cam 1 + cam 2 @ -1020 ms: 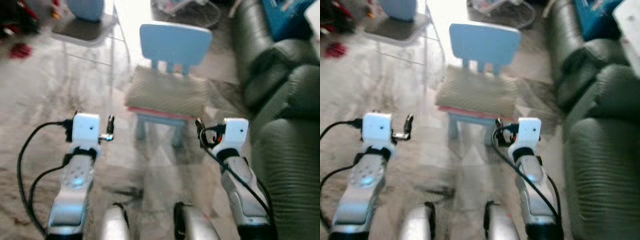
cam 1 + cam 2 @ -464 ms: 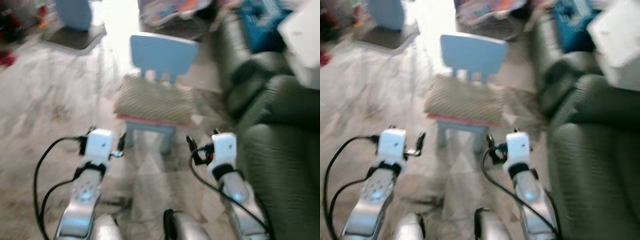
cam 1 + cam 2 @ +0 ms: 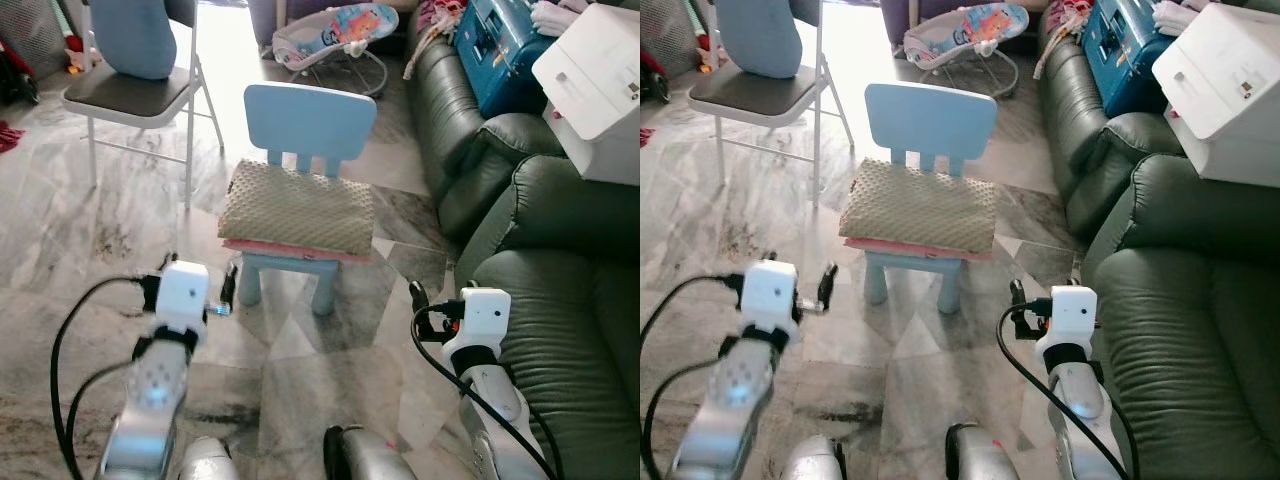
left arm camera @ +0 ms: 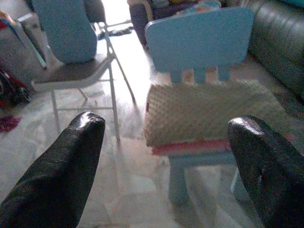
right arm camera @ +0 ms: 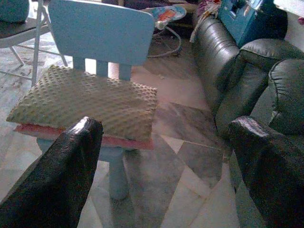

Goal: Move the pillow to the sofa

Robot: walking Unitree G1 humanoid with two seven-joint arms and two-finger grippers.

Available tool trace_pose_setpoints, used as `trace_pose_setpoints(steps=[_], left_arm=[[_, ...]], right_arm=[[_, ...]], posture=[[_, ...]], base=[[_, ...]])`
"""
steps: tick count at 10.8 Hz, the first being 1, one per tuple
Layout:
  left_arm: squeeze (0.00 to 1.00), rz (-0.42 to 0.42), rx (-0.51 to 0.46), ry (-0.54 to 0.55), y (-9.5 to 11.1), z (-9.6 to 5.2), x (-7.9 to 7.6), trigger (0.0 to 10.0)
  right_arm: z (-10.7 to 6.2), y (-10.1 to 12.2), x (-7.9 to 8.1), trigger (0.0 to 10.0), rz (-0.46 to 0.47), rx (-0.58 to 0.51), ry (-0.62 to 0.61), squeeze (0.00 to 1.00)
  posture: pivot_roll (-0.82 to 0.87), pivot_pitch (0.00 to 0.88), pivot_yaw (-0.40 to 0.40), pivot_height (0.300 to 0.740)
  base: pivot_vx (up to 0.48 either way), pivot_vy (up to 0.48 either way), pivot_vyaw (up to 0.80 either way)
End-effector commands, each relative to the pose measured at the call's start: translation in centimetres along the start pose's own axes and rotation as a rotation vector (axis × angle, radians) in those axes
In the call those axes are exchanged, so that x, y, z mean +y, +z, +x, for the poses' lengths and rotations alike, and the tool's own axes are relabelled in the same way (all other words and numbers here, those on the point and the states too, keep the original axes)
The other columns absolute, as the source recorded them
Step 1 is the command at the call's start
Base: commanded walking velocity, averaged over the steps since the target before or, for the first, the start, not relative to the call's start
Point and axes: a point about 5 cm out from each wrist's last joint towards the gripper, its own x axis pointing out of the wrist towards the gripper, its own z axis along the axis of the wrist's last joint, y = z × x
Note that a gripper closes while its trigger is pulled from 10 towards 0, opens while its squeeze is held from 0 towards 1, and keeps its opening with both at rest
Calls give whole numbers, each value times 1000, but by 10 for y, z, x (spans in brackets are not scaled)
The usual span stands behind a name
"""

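Observation:
The pillow [image 3: 297,208], beige with a dotted cover, lies on the seat of a small light-blue child's chair [image 3: 310,118], over a pink layer. The dark green leather sofa [image 3: 560,300] runs along my right side. My left gripper [image 4: 166,122] is held low in front of the chair, open and empty, pointing at the pillow from a short distance. To the right of the chair, near the sofa's front, my right gripper [image 5: 166,124] is open and empty too. Neither gripper touches the pillow.
A folding chair [image 3: 128,95] with a blue cushion stands at the back left. A baby bouncer [image 3: 330,35] sits behind the small chair. On the sofa lie a blue case [image 3: 495,40] and a white box [image 3: 595,65]. Marble floor [image 3: 330,330] separates me from the chair.
The whole picture has shifted and gone from blurred to sharp, so the camera moved. Both arms sit lower in the picture. The pillow stays on the chair.

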Motion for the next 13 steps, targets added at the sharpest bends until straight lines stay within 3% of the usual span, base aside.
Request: trace_pose_setpoints(steps=[1, 2, 3, 5, 7, 9, 10, 11, 12, 13], left_arm=[[0, 0, -12, -10, 1, 3, -1, 10000], [0, 57, -33, -27, 2, 6, -2, 10000], [0, 51, -26, -23, 2, 9, -3, 10000], [0, 80, -76, -134, 15, 20, -20, 10000], [0, 92, -65, -188, 15, 26, -17, 10000], [0, 119, -66, -261, 12, 29, -25, 10000], [0, 110, -84, -255, 13, 26, -31, 10000], [0, 98, -87, -179, 10, 22, -25, 10000], [0, 79, -75, -135, 7, 21, -19, 10000], [0, 81, -70, -97, 5, 19, -10, 10000]], right_arm=[[2, -2, -3, 10000, 1, 0, -6, 0], [6, -1, -3, 10000, 67, -2, -43, 0], [9, -1, -1, 10000, 114, 4, -57, 0], [18, 12, 11, 10000, 91, -43, 43, 0], [32, 19, -4, 10000, 60, 2, 29, 0], [50, 26, -1, 10000, -86, 50, 134, 0], [57, 21, 3, 10000, 23, 100, 74, 0], [55, 17, 7, 10000, 163, 57, 3, 0], [43, 8, 2, 10000, 66, 28, 1, 0], [15, -8, -24, 10000, 70, 51, -132, 0]], posture=[[-39, 94, -51, 740], [-42, 94, -36, 740], [-45, 98, -9, 740], [-63, 108, 57, 740], [-91, 142, 103, 740], [-106, 159, 57, 740], [-98, 136, -1, 740], [-66, 106, -16, 740], [-55, 100, -10, 740], [-63, 100, -18, 740]], base=[[300, 0, -469], [0, 0, 0], [0, 0, 0], [0, 0, 0], [0, 0, 0], [0, 0, 0], [0, 0, 0], [0, 0, 0], [0, 0, 0], [0, 0, 0]])
